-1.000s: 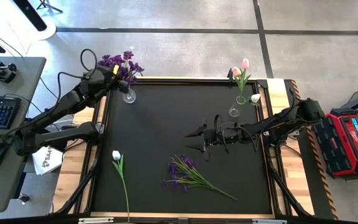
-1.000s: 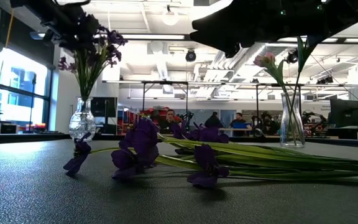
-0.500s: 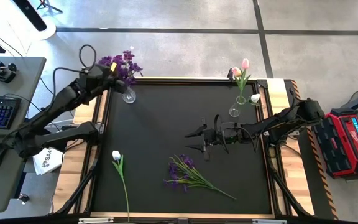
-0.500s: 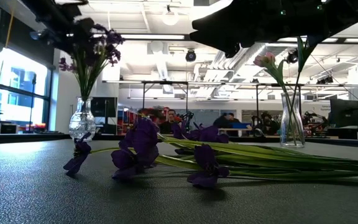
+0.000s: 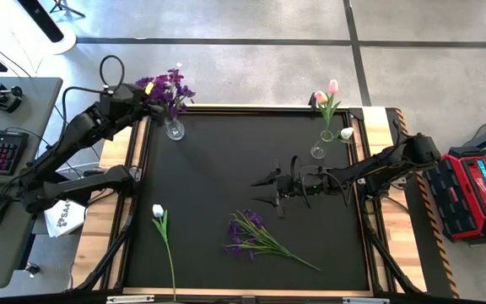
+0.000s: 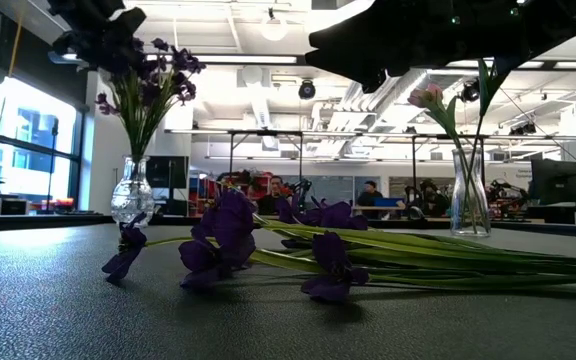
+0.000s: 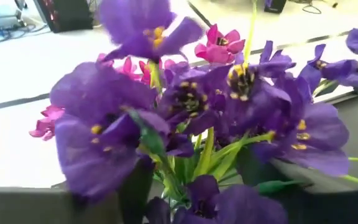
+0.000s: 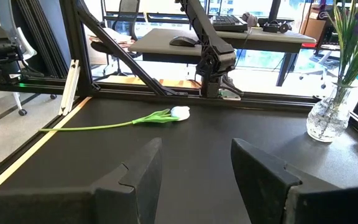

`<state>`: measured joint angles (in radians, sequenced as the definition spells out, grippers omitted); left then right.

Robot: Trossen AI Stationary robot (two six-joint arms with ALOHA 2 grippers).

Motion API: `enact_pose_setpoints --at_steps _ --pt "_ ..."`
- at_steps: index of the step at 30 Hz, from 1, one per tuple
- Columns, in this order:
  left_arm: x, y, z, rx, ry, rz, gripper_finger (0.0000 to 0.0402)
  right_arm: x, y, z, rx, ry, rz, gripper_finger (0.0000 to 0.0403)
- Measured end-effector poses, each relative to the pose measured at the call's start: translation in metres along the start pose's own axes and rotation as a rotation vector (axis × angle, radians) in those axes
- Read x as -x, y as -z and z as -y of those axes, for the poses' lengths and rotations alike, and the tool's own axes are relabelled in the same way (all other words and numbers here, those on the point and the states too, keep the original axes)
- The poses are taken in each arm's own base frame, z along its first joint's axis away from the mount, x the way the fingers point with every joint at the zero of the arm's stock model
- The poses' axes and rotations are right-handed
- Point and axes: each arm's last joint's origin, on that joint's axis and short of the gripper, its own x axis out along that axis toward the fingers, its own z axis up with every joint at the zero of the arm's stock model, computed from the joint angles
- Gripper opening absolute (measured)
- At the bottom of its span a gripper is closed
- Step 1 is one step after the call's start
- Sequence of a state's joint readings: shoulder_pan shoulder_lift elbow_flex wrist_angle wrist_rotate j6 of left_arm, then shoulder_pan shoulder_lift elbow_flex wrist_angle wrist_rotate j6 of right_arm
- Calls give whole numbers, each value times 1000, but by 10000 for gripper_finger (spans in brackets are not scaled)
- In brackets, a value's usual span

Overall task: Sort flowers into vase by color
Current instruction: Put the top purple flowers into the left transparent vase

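the black table [image 5: 218, 181] carries a loose purple bunch [image 5: 251, 236] near the middle front and a white tulip [image 5: 160, 221] at the front left. purple blossoms already stand in the far-left vase [image 5: 174, 129]; pink buds fill the far-right vase [image 5: 318, 150]. the flowers are judged light and springy, best taken mid-stem. the right claw [image 5: 270, 189] hovers over the centre, moderately open and empty. the left claw [image 5: 148, 95] is seen by the purple blossoms; its opening cannot be told.
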<state>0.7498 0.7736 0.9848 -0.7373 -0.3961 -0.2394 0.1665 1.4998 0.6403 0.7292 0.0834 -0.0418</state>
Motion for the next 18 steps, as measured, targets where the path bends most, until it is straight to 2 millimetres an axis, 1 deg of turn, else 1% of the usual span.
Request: enact_pose_setpoints --at_steps 3,10,12,18 --pt "-7 1 3 -15 -14 -21 160 0 0 0 0 0 0 176" --pt "-33 8 12 -62 -33 -114 21 0 0 0 0 0 0 176" --pt "-38 9 14 -72 -37 -135 8 0 0 0 0 0 0 176" --pt "-51 12 19 -79 -50 -188 9 0 1 0 1 0 -10 176"
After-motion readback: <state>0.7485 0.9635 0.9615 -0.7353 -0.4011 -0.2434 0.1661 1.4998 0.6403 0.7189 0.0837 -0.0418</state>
